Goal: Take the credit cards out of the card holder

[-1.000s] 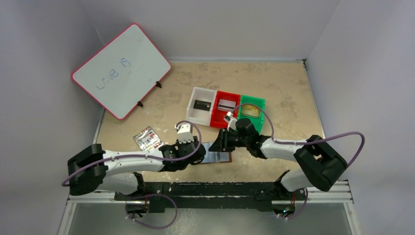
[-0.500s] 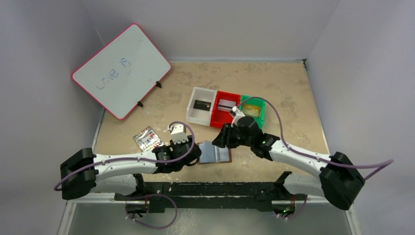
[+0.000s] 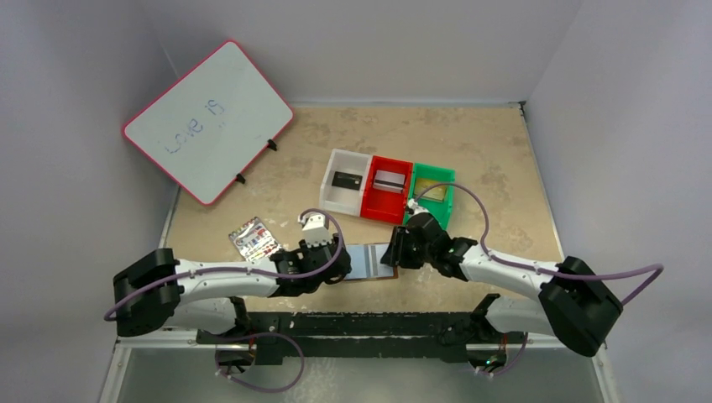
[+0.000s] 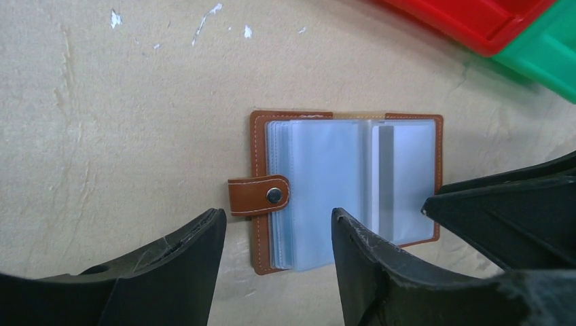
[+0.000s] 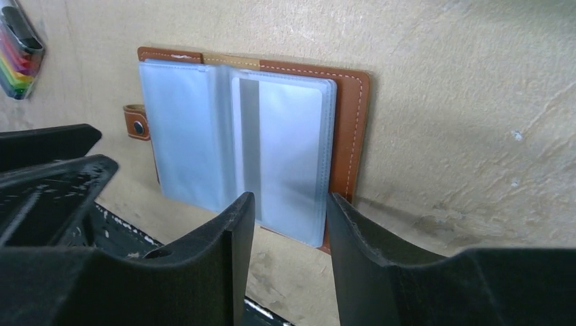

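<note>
The brown card holder lies open and flat on the table, its bluish clear sleeves facing up and its snap tab sticking out to the left. My left gripper is open just short of the tab side, holding nothing. My right gripper is open over the holder's right edge, gripping nothing. A black credit card lies in the white bin, a silvery grey one in the red bin, a gold-tan one in the green bin. One sleeve shows a grey strip; whether it is a card is unclear.
The white bin, red bin and green bin stand in a row just behind the holder. A rainbow-striped white pack lies to the left. A pink-rimmed whiteboard leans at the back left.
The right gripper has come down from in front of the bins to the holder's right edge. The left gripper's jaws have widened. The holder now lies spread flat.
</note>
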You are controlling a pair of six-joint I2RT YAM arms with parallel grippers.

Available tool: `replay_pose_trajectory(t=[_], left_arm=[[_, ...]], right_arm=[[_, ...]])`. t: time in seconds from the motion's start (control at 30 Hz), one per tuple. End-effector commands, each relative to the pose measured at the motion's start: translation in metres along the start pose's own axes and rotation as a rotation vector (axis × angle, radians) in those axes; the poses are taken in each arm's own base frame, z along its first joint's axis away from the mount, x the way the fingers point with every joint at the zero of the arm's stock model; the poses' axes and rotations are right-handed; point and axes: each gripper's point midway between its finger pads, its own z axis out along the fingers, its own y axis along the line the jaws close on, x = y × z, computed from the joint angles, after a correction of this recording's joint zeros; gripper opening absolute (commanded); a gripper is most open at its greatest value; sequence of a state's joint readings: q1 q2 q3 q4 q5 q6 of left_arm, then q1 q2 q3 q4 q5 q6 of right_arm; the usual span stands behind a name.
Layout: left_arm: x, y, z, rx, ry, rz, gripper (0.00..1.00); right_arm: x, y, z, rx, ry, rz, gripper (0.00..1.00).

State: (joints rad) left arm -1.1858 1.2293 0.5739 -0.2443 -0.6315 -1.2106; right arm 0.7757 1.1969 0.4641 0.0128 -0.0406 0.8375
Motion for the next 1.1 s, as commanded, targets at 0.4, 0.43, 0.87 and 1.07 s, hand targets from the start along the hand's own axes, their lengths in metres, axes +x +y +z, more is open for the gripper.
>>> replay_pose_trajectory(t=[0.4, 0.43, 0.87, 1.07], left_arm=[[0.028, -0.002, 0.020, -0.055, 0.067, 0.121, 0.45], [0.029, -0.002, 0.020, -0.058, 0.067, 0.125, 0.44], [0.026, -0.002, 0.020, -0.068, 0.053, 0.118, 0.41], [0.026, -0.001, 0.020, -0.070, 0.049, 0.112, 0.40]], right_arm=[[-0.006, 0.031, 0.002, -0.155, -0.010, 0.000, 0.38], [-0.006, 0.034, 0.002, -0.169, -0.010, 0.000, 0.38], [-0.022, 0.077, -0.001, -0.349, -0.041, -0.007, 0.38], [-0.025, 0.087, -0.006, -0.391, -0.046, 0.000, 0.37]])
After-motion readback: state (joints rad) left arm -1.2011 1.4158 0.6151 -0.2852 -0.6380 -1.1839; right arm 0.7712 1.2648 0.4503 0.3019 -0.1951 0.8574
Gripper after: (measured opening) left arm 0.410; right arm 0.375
